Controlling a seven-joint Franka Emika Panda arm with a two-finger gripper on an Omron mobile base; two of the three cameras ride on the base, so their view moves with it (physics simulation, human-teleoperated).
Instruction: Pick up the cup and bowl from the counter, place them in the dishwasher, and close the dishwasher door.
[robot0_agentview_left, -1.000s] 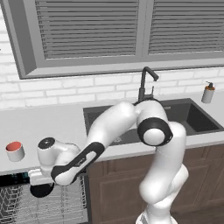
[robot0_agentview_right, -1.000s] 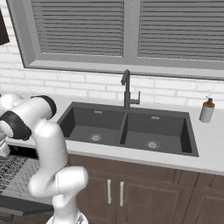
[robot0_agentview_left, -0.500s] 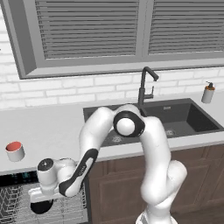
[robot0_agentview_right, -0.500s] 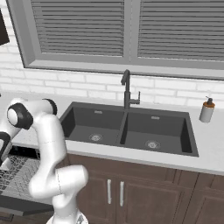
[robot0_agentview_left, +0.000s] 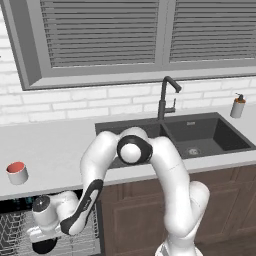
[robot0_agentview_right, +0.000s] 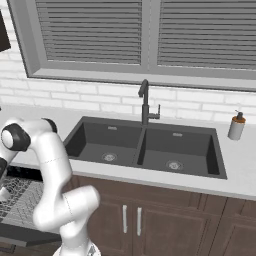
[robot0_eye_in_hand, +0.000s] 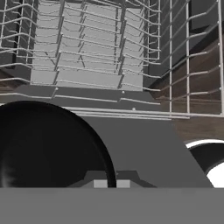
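Observation:
The white cup (robot0_agentview_left: 17, 172) with its red inside stands on the light counter (robot0_agentview_left: 55, 150) at the far left. Below the counter the dishwasher (robot0_agentview_left: 15, 205) is open, its grey wire rack (robot0_agentview_left: 11, 231) pulled out. My gripper (robot0_agentview_left: 42, 239) hangs low over that rack, shut on the rim of the black bowl (robot0_agentview_left: 45, 246). In the hand view the bowl (robot0_eye_in_hand: 43, 144) bulges at the lower left, its rim between my fingertips, with the rack (robot0_eye_in_hand: 87, 57) beyond. The lowered dishwasher door (robot0_agentview_right: 30, 233) lies under the rack (robot0_agentview_right: 20, 199).
A dark double sink (robot0_agentview_left: 175, 137) with a black faucet (robot0_agentview_left: 165, 97) is set into the counter. A white soap dispenser (robot0_agentview_left: 238, 106) stands at the far right. Brown cabinet doors (robot0_agentview_right: 150, 225) run under the sink. My own arm arches over the counter's front edge.
The arm has swung down from counter height, carrying the bowl low over the dishwasher rack. The cup has stayed where it was.

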